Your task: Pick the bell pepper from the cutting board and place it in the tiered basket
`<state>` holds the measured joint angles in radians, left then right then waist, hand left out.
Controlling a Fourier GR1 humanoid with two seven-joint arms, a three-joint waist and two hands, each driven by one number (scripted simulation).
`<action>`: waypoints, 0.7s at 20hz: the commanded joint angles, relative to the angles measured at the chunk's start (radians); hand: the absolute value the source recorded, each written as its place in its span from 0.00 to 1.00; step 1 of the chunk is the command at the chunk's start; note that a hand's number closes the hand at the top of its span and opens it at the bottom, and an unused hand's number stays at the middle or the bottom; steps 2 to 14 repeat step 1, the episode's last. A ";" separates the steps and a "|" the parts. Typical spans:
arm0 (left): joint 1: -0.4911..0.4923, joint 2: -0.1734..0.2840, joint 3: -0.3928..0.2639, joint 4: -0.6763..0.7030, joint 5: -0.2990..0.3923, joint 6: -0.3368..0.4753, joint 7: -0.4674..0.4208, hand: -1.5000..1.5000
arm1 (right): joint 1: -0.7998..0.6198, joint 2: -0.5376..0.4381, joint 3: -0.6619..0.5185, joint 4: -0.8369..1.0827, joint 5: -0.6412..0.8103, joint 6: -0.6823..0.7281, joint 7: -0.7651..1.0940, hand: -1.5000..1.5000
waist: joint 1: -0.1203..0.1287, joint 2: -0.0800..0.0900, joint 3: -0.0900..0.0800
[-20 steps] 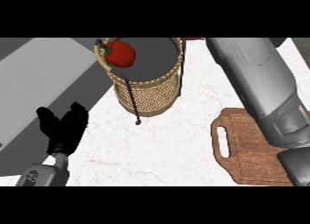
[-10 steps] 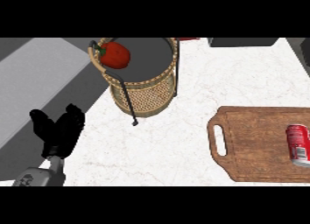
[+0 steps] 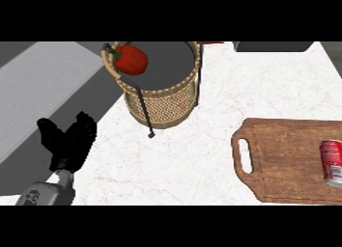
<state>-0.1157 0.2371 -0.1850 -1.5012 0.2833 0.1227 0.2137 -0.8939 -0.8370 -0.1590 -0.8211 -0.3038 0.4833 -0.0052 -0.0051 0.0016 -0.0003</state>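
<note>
Your left hand [image 3: 67,140] rests low and to the left of the basket [image 3: 160,103], fingers up and relaxed, spread and holding nothing; your right hand does not show at all. Going outward from the left hand, the basket stands up and to the right of it, apart from it, a woven tiered thing with a dark wire frame. The bell pepper [image 3: 131,59] already lies inside the basket's top tier, against the left side of the rim, red with its green stem toward the upper left. So the pepper sits up and right of your left hand, which is the only hand in view and the nearer one by default. To the right of the basket and lower, well apart, lies the cutting board [image 3: 288,164], handle slot toward the basket. On it, far from the basket, a red can [image 3: 336,163] lies on its side. Judged from this, the placing looks done and nothing is left to fetch from the board
</note>
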 commanded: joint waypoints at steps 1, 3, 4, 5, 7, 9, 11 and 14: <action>-0.054 0.003 -0.004 0.051 -0.017 -0.063 -0.042 0.50 | 0.005 -0.097 -0.053 0.071 -0.010 0.111 -0.028 0.00 | 0.007 0.002 0.000; -0.054 0.003 -0.004 0.051 -0.017 -0.063 -0.042 0.50 | 0.005 -0.097 -0.053 0.071 -0.010 0.111 -0.028 0.00 | 0.007 0.002 0.000; -0.054 0.003 -0.004 0.051 -0.017 -0.063 -0.042 0.50 | 0.005 -0.097 -0.053 0.071 -0.010 0.111 -0.028 0.00 | 0.007 0.002 0.000; -0.054 0.003 -0.004 0.051 -0.017 -0.063 -0.042 0.50 | 0.005 -0.097 -0.053 0.071 -0.010 0.111 -0.028 0.00 | 0.007 0.002 0.000; -0.054 0.003 -0.004 0.051 -0.017 -0.063 -0.042 0.50 | 0.005 -0.097 -0.053 0.071 -0.010 0.111 -0.028 0.00 | 0.007 0.002 0.000; -0.054 0.003 -0.004 0.051 -0.017 -0.063 -0.042 0.50 | 0.005 -0.097 -0.053 0.071 -0.010 0.111 -0.028 0.00 | 0.007 0.002 0.000; -0.054 0.003 -0.004 0.051 -0.017 -0.063 -0.042 0.50 | 0.005 -0.097 -0.053 0.071 -0.010 0.111 -0.028 0.00 | 0.007 0.002 0.000; -0.054 0.003 -0.004 0.051 -0.017 -0.063 -0.042 0.50 | 0.005 -0.097 -0.053 0.071 -0.010 0.111 -0.028 0.00 | 0.007 0.002 0.000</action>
